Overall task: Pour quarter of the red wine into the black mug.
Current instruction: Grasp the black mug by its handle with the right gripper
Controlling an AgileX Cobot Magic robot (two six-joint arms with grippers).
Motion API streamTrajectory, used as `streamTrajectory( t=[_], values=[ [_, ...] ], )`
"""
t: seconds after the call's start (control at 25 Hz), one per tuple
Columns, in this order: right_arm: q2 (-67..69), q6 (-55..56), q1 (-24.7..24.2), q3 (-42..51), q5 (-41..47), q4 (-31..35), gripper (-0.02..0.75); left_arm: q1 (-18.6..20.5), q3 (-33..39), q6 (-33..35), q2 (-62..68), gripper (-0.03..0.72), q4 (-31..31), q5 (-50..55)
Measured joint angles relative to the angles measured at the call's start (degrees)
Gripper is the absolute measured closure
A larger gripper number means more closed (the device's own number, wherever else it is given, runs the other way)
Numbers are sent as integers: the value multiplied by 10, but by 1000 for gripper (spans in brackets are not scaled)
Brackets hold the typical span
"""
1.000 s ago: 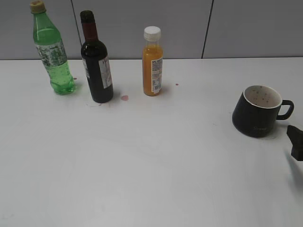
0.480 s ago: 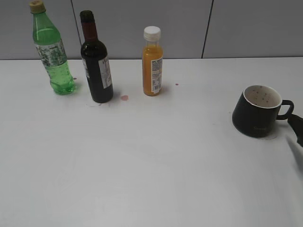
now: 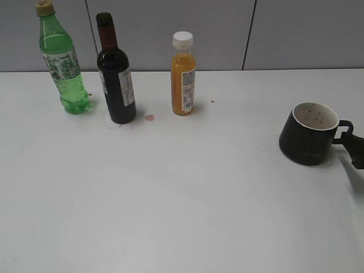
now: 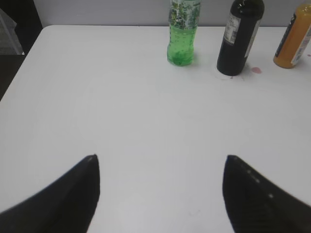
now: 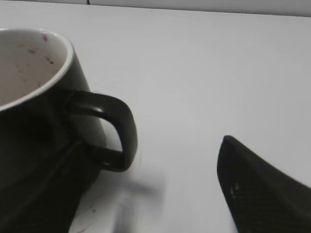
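Well, the red wine stands upright toward the back left of the matte white desk: a dark glass bottle with rounded shoulders, a dark red foil on its neck and a white label. A small reddish spot marks the desk just beside its base. To its left is a green plastic bottle, ribbed and see-through, with a yellowish cap; to its right, a smaller orange juice bottle with a white cap. All three stand apart from one another.

Over at the right edge sits the black mug, squat and matte, with a white rim, a speckled pale inside and a black loop handle pointing right. The right fingers are spread wide and hold nothing; one dark tip shows just beside the handle, and from the wrist view a gap of bare desk lies between the handle and that finger. Whether the other finger touches the mug I cannot tell.

The left fingers also stand wide open and empty, high over bare desk, well apart from the wine bottle ahead of them.
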Motion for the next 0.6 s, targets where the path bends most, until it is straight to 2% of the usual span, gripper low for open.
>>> streamTrajectory(
  t=[0.6],
  values=[
    [38, 16, 0, -43, 0, -16, 101, 0, 0, 0, 0, 99, 0, 0]
  ],
)
